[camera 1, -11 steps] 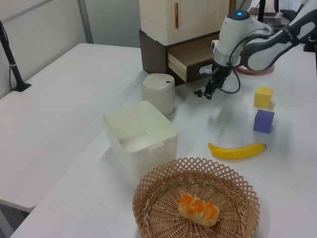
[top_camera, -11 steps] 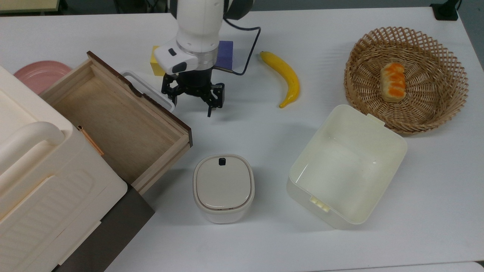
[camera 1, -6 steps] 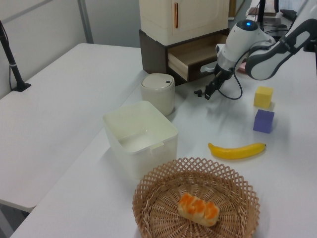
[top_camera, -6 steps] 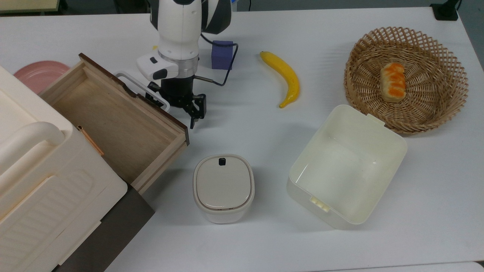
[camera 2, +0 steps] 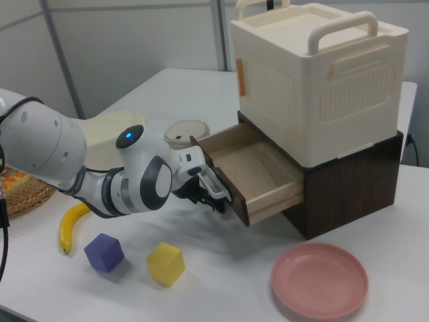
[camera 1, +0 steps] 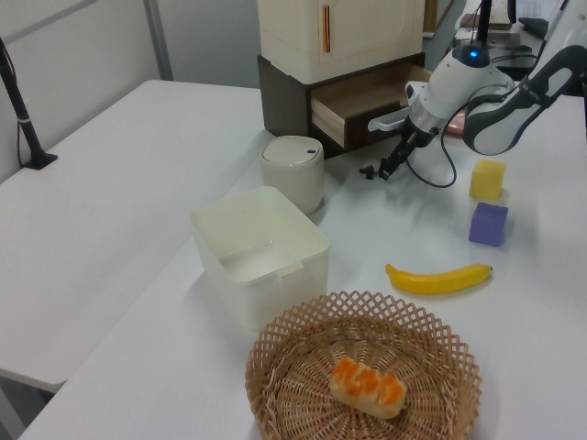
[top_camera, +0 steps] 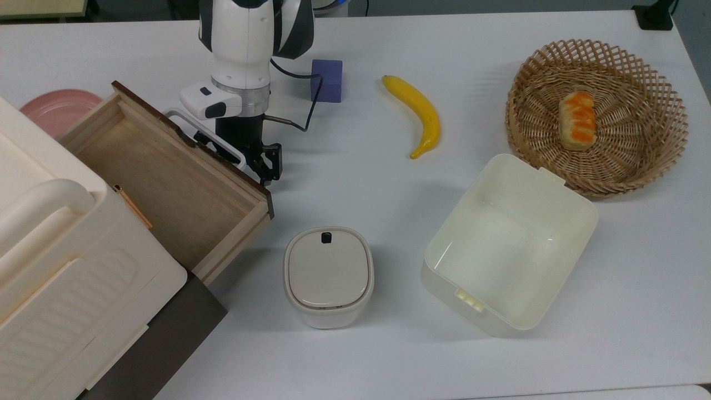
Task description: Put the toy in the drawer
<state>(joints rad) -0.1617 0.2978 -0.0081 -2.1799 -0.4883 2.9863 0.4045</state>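
Note:
The drawer [top_camera: 166, 183] stands pulled out of the dark cabinet, a shallow light-wood tray with a dark front panel and a white loop handle [top_camera: 191, 126], and nothing lies inside it. My gripper [top_camera: 253, 161] is open and sits right against the front panel at the handle's near end, also seen at the gripper [camera 1: 385, 171] and the gripper [camera 2: 211, 194]. The tip of its other finger is a tiny dark shape, just to the left view's left of the gripper's tip and below the drawer's corner.
A lidded bin [top_camera: 329, 275] and a cream tub [top_camera: 577, 222] stand on the table's near side. A banana [top_camera: 416, 114], a purple cube [top_camera: 326, 80], a yellow cube [camera 1: 487, 179], a wicker basket [top_camera: 516, 111] with a bread roll, and a pink plate [top_camera: 53, 111] lie around.
My gripper has moved to the top view's left, up against the drawer's front. The drawer's front has slid slightly back toward the cabinet. All else has stayed put.

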